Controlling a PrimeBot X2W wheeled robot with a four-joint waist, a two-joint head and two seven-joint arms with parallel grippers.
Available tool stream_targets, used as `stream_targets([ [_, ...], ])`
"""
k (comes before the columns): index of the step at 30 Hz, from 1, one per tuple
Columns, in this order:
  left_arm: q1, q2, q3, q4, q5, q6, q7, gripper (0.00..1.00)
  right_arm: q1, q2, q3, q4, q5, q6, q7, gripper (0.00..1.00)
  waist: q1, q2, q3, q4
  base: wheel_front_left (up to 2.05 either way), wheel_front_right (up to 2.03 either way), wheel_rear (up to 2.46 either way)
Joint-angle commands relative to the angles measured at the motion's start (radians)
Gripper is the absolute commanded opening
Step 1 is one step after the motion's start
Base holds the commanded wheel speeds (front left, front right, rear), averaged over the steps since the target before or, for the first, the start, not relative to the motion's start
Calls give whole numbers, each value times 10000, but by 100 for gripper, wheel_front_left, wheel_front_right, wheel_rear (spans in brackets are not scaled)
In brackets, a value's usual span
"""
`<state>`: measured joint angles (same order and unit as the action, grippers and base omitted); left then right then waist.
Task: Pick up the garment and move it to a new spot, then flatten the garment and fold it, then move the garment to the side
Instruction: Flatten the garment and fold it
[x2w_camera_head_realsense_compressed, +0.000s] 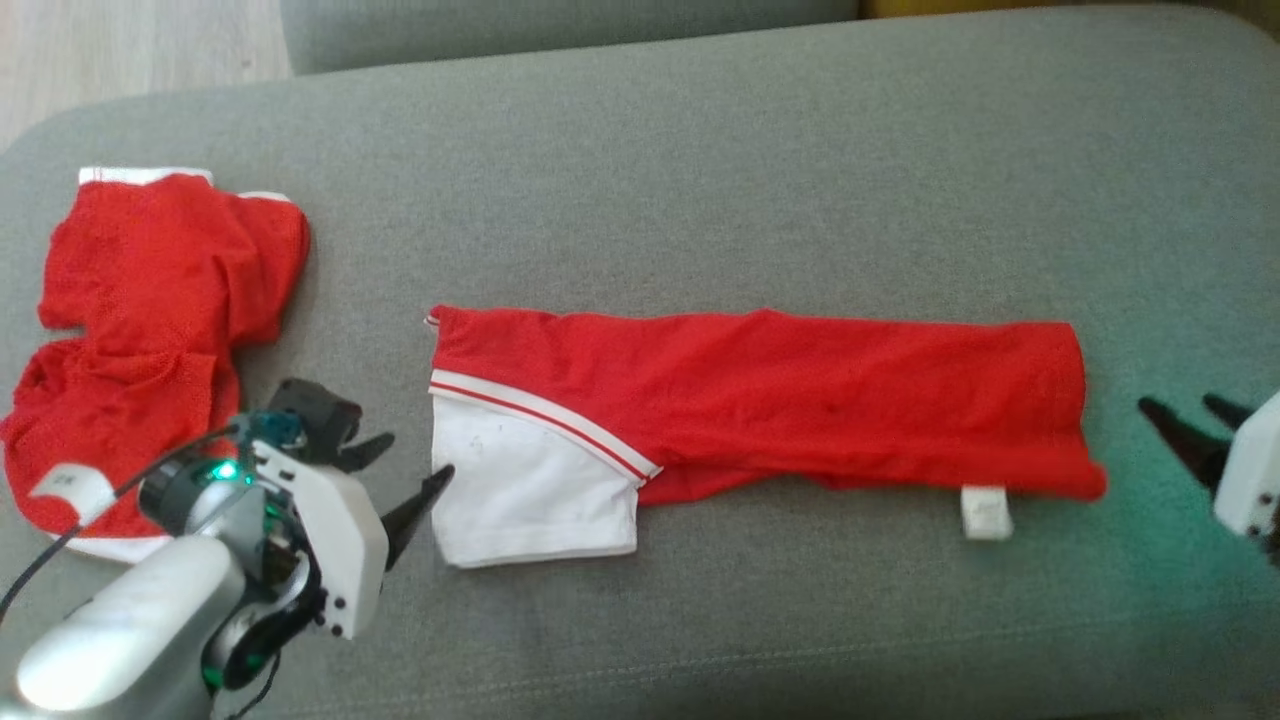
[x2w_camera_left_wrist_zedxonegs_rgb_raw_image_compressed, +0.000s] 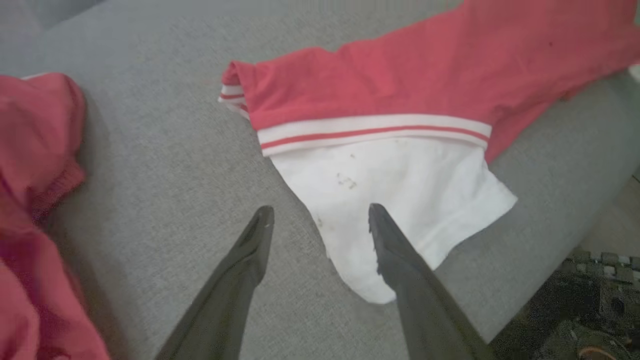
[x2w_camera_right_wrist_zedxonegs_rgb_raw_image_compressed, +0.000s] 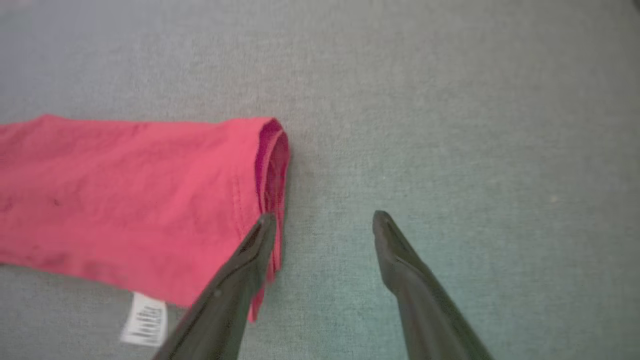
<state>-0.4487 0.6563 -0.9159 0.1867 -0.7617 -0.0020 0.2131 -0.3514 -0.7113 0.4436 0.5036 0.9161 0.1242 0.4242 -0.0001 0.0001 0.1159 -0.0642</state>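
The garment (x2w_camera_head_realsense_compressed: 790, 395) is a red shirt with a white sleeve (x2w_camera_head_realsense_compressed: 525, 490). It lies in a long, narrow folded strip across the middle of the grey cushion (x2w_camera_head_realsense_compressed: 700, 180), with a white label (x2w_camera_head_realsense_compressed: 985, 512) sticking out at its near right edge. My left gripper (x2w_camera_head_realsense_compressed: 410, 462) hovers open just left of the sleeve. In the left wrist view its fingers (x2w_camera_left_wrist_zedxonegs_rgb_raw_image_compressed: 395, 260) straddle the edge of the white sleeve (x2w_camera_left_wrist_zedxonegs_rgb_raw_image_compressed: 400, 185). At the far right my right gripper (x2w_camera_head_realsense_compressed: 1180, 405) stands open, a little beyond the red hem (x2w_camera_right_wrist_zedxonegs_rgb_raw_image_compressed: 272, 165). The right gripper (x2w_camera_right_wrist_zedxonegs_rgb_raw_image_compressed: 324, 216) holds nothing.
A second red garment (x2w_camera_head_realsense_compressed: 150, 330) with white trim lies crumpled at the cushion's left end, close behind my left arm. Another grey cushion (x2w_camera_head_realsense_compressed: 560, 30) stands beyond the far edge, and pale floor (x2w_camera_head_realsense_compressed: 120, 50) shows at the top left. Bare grey cushion lies behind the shirt.
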Motion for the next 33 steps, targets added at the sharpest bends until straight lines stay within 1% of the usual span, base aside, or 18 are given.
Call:
stream_targets([
  [1, -388, 303, 635, -195, -98, 90, -144, 100, 80, -496, -191, -319, -118, 65, -14, 100, 1, -1, -66, 3, 0, 0, 0],
  [5, -469, 172, 1061, -194, -323, 383, -564, 100, 96, -370, -1076, -469, -595, 65, -62, 100, 1, -1, -200, 27, 0, 0, 0],
  [9, -537, -96, 1635, -226, -601, 787, -1230, 100, 50, 36, -2036, -783, -1262, 65, -471, 100, 1, -1, -258, 49, 0, 0, 0],
  [13, -520, -549, 2298, -186, -971, 1198, -2129, 100, 47, 773, -2887, -1146, -1898, 65, -1031, 100, 1, -1, -377, 47, 0, 0, 0],
  [18, -283, -1269, 3171, -113, -1560, 1497, -3532, 100, 172, 1861, -3710, -1573, -2547, 65, -1930, 100, 1, -1, -415, 26, 0, 0, 0],
  [21, -45, -1732, 3597, -45, -1818, 1417, -4312, 100, 297, 2553, -4088, -1787, -2670, 65, -2615, 100, 1, -1, -390, 20, 0, 0, 0],
  [23, 166, -2005, 3823, 61, -1750, 1311, -4588, 100, 434, 2902, -4205, -1839, -2767, 65, -3053, 100, 1, -1, -402, 23, 0, 0, 0],
  [26, 589, -2511, 4327, 285, -1597, 1180, -4728, 100, 662, 3376, -4269, -1926, -2785, 65, -3747, 100, 1, -1, -446, 46, 0, 0, 0],
  [31, 1489, -3560, 5929, 147, -671, 898, -4744, 100, 1130, 3889, -4146, -1881, -3114, 65, -4621, 100, 1, -1, -456, 57, 0, 0, 0],
  [32, 1638, -3730, 6138, 139, -458, 788, -4745, 100, 1205, 3972, -4148, -1776, -3176, 65, -4677, 100, 1, -1, -448, 69, 0, 0, 0],
  [33, 1638, -3730, 6138, 139, -458, 788, -4745, 100, 1205, 3972, -4148, -1776, -3176, 65, -4677, 100, 1, -1, -448, 69, 0, 0, 0],
])
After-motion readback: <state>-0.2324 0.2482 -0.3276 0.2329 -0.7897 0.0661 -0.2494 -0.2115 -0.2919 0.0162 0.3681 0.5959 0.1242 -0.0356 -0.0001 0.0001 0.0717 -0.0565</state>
